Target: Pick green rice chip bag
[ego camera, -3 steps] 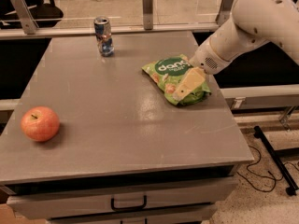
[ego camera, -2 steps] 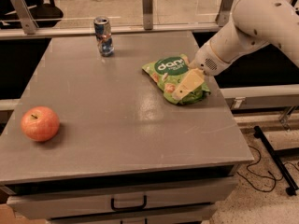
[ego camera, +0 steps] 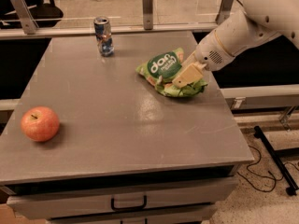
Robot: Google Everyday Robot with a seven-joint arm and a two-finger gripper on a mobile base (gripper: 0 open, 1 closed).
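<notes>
The green rice chip bag (ego camera: pixel 164 69) lies on the grey table (ego camera: pixel 121 125), right of centre toward the far side. It is light green and crinkly, with a dark-green round logo facing up and to the left. My gripper (ego camera: pixel 186 76) comes in from the right on the white arm (ego camera: pixel 233 31). It sits on the bag's right half, with a cream finger (ego camera: pixel 188 73) pressed over it. The bag is bunched around the finger and its logo end tilts up. The gripper is shut on the bag, which still touches the table.
A red apple (ego camera: pixel 40 123) sits near the table's left front edge. A drink can (ego camera: pixel 103 35) stands at the far edge, left of the bag. A rail with posts (ego camera: pixel 147 6) runs behind the table. A drawer handle (ego camera: pixel 128 203) shows below the front edge.
The bag has crumpled and shifted slightly left, and its logo end has risen. The gripper has stayed on the bag. The apple and can have not moved.
</notes>
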